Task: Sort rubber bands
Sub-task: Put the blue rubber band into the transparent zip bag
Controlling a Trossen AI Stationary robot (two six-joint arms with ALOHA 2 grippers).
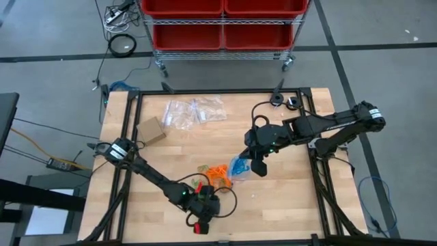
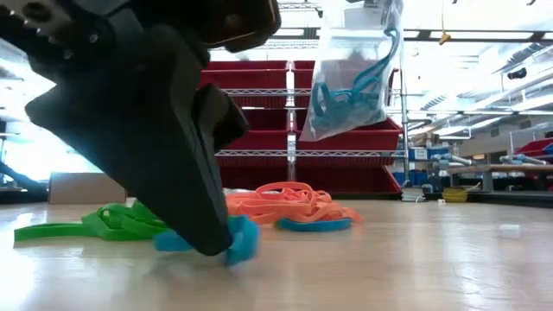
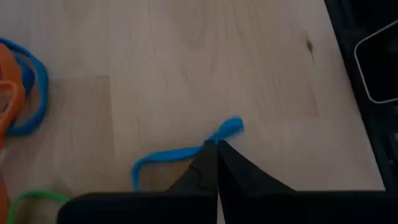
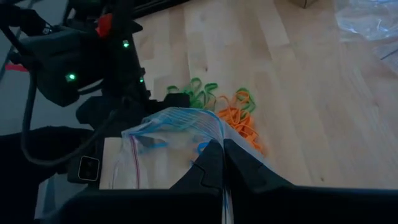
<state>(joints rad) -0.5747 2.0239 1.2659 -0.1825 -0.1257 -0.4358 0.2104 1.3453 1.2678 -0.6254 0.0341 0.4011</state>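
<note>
Loose rubber bands lie on the wooden table: an orange pile (image 1: 218,174) (image 2: 285,203), green ones (image 1: 198,182) (image 2: 112,223) and a blue one (image 2: 315,225). My left gripper (image 1: 205,205) (image 3: 216,146) is near the table's near edge with its tips down at the table, shut on a single blue rubber band (image 3: 165,155) (image 2: 242,242). My right gripper (image 1: 258,164) (image 4: 219,148) is just right of the piles, shut on a clear plastic bag (image 1: 239,166) (image 2: 354,69) that has blue bands inside. My left gripper pinches the blue rubber band between its two fingertips at a spot near one end (image 3: 211,144). A short bit (image 3: 231,126) sticks out beyond the tips and the rest loops back on the table. The fingers slant down onto the table top. The band lies slack. My right gripper pinches the clear bag by one edge (image 4: 208,134) between its two fingers. The bag hangs below the fingers, clear of the table (image 2: 346,104), and the blue bands sit in its lower part.
Empty clear bags (image 1: 194,111) and a small cardboard box (image 1: 151,130) lie toward the far left. Black parts (image 1: 276,99) sit at the far right edge. A rack of red bins (image 1: 222,24) stands beyond the far edge. Bare wood lies to the near right (image 1: 287,205).
</note>
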